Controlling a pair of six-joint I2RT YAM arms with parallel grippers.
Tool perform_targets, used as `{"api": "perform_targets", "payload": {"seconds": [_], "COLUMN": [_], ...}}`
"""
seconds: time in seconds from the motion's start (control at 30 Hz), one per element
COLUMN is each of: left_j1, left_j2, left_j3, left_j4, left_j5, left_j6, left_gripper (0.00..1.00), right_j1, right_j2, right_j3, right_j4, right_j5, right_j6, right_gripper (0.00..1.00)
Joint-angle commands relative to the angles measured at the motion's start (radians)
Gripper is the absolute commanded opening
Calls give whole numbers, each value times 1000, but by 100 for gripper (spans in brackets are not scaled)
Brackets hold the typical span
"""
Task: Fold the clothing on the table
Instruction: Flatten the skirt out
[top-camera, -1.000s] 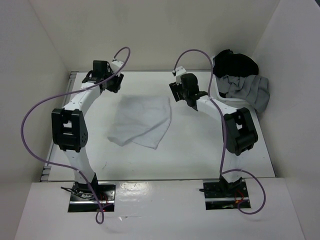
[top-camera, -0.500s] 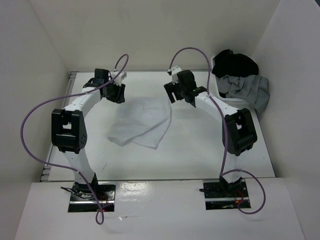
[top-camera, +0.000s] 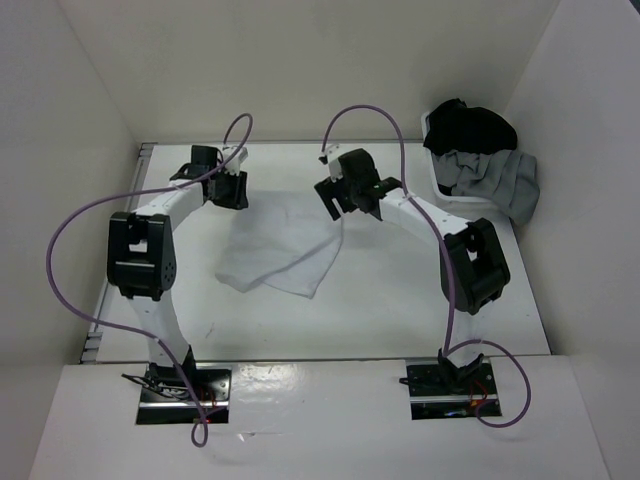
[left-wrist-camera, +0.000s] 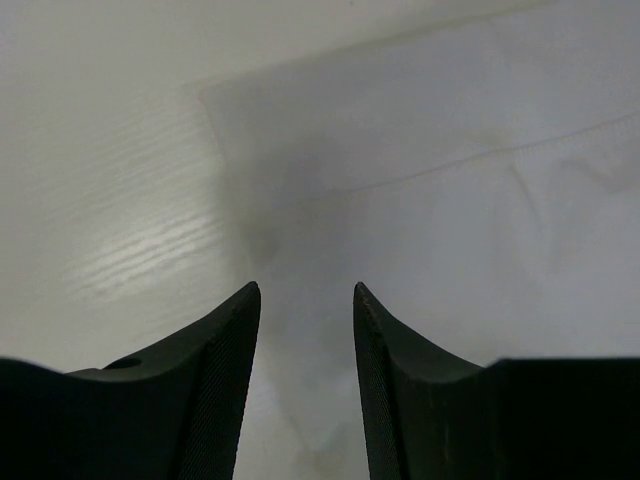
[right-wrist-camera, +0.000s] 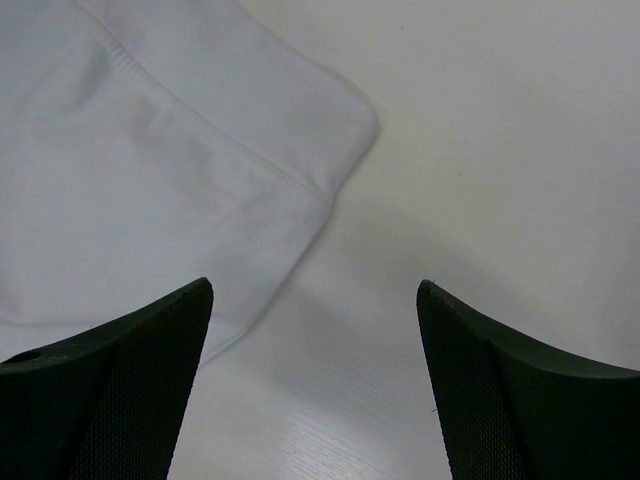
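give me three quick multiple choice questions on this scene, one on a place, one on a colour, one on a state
1. Which corner of the table holds the grey garment and black garment?
A) near left
B) far right
C) near right

2. What colour are the cables?
A) green
B) purple
C) yellow

3. How is the right gripper?
A) open above a corner of the clothing
B) shut on it
C) shut, empty

Answers:
1 B, the heap sits against the far right wall.
2 B, purple loops rise over the table.
3 A, its jaws stand wide apart with the fabric corner below them.
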Motion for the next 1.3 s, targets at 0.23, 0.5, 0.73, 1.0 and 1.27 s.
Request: {"api": "perform_targets", "payload": {"seconds": [0.23, 0.5, 0.73, 1.0, 1.27], "left_j1": [41, 69, 69, 58, 58], "left_j2": [234, 265, 323, 352, 370], "left_j3": [261, 337, 385, 396, 405], "left_j4": [-47, -67, -129, -172, -202], "left_j5": [119, 76, 104, 114, 185], "left_j6": [-139, -130, -101, -83, -74], "left_gripper": [45, 45, 45, 44, 44], "right_j1": [-12, -12, -12, -12, -23], "right_j2": [74, 94, 94, 85, 76], "right_j3": [84, 104, 104, 86, 77], "right_j4": [10, 10, 10, 10, 10], "right_j5": [-1, -42, -52, -52, -61], "right_j6": [52, 52, 61, 61, 80], "right_gripper": [84, 84, 84, 84, 84]}}
